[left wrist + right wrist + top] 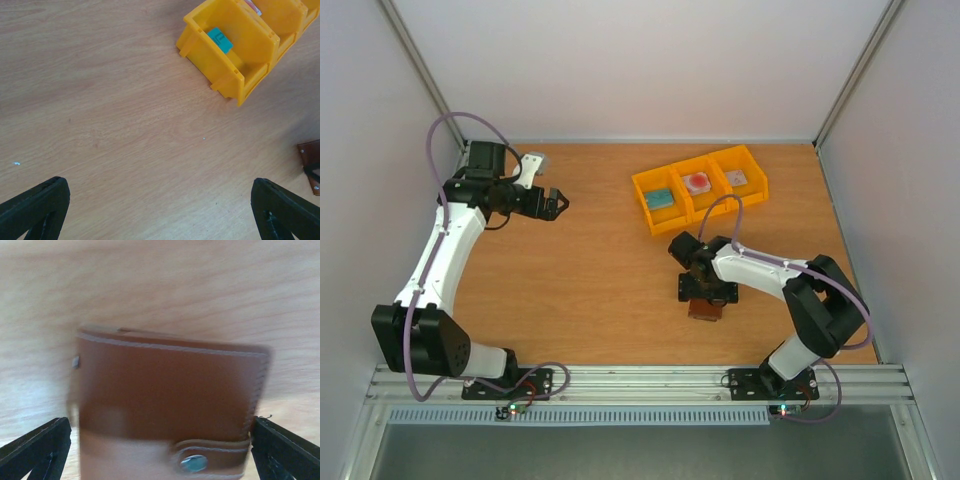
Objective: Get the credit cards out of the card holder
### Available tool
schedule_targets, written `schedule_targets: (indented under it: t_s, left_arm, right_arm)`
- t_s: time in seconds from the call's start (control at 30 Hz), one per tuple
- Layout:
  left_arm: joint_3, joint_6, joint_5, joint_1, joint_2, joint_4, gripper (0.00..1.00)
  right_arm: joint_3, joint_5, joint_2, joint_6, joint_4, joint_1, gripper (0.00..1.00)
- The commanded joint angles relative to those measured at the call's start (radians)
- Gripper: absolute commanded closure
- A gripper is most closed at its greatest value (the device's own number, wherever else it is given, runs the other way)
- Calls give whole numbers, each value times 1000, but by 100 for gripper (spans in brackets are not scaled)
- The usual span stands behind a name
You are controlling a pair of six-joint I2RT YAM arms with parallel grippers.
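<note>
The card holder (165, 400) is a brown leather wallet, closed, with its snap tab (210, 460) fastened. It lies on the table under my right gripper (708, 296). In the right wrist view my right gripper (160, 460) is open, with one finger on each side of the wallet's edges; that view is blurred. A corner of the wallet shows in the left wrist view (309, 156). A pale card with a red round spot (697, 183) lies in the yellow bin's middle part. My left gripper (555, 203) is open and empty at the far left, above bare table (160, 210).
The yellow three-part bin (648, 188) stands at the back, right of centre, and also shows in the left wrist view (252, 42). A teal item (660, 199) lies in its left part and a grey one (736, 178) in its right part. Walls enclose the table.
</note>
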Motion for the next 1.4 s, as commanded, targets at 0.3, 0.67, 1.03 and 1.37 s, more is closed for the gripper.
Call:
schedule_targets:
  t_s: [0.3,0.67,1.03,1.37]
  left_arm:
    - [-9,-6,11,3,9,-2,1]
    - [3,0,30,3,23,-28,1]
    - [-48,-48,189,-14,34,-11,1]
    - [-298,-253,354,-204,6,242,14]
  right_arm:
    - [13,-22,153,16,32,5,1]
    - [45,-63,120,-26,81,5,25]
    - [24,-109,10,-47,181,11,27]
    - [29,-187,-32,-58,324,14,27]
